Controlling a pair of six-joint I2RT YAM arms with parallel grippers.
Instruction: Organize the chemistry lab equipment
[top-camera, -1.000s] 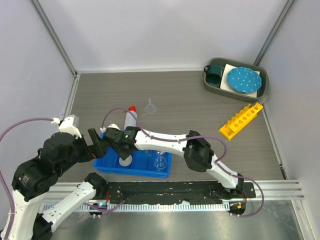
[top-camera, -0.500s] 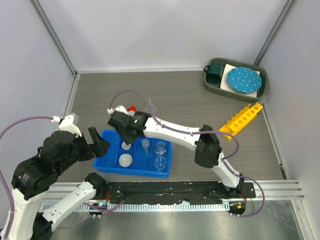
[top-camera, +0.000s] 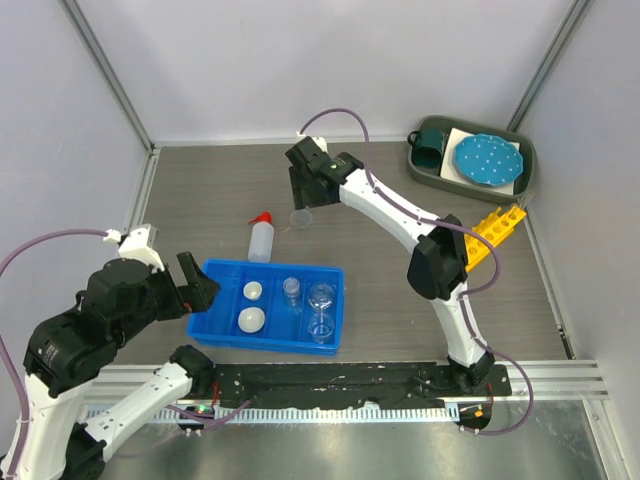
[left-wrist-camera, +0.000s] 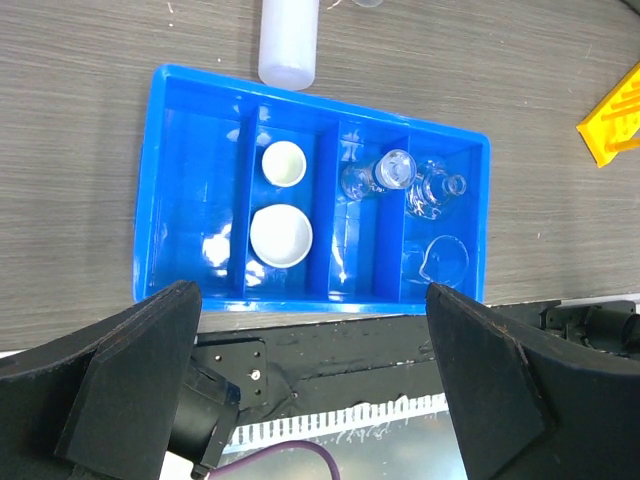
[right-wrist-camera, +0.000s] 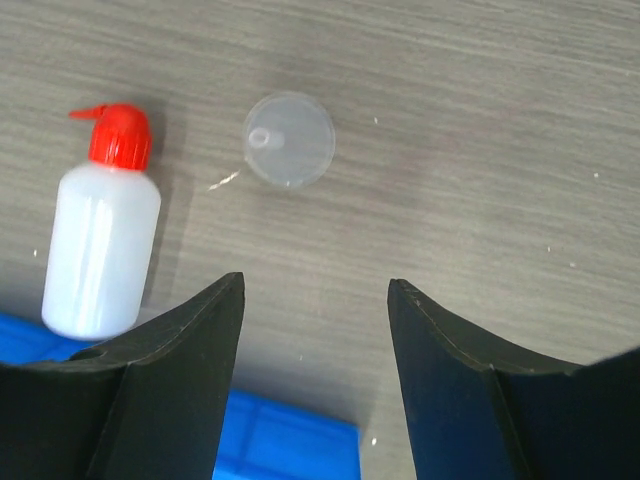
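Note:
The blue tray (top-camera: 222, 335) holds two white round dishes (left-wrist-camera: 281, 235), a small clear beaker (left-wrist-camera: 390, 172), a flask (left-wrist-camera: 435, 190) and another clear glass (left-wrist-camera: 443, 260). Just beyond the tray lies the white squeeze bottle (top-camera: 261, 240) with its red nozzle (right-wrist-camera: 118, 135). The clear funnel (top-camera: 301, 217) stands to its right. My right gripper (top-camera: 301, 198) hovers over the funnel (right-wrist-camera: 289, 139), open and empty (right-wrist-camera: 316, 282). My left gripper (top-camera: 198, 285) is wide open at the tray's left end, holding nothing (left-wrist-camera: 310, 300). The yellow tube rack (top-camera: 483, 240) lies at the right.
A grey bin (top-camera: 424, 175) at the far right corner holds a teal mug (top-camera: 432, 145) and a blue white-dotted plate (top-camera: 487, 160). The black base rail (top-camera: 350, 380) runs along the near edge. Enclosure walls stand at the left, right and back.
My right gripper has risen out of the tray, leaving a white dish there, and swung far back over the funnel while its jaws widened. The left arm has stayed still.

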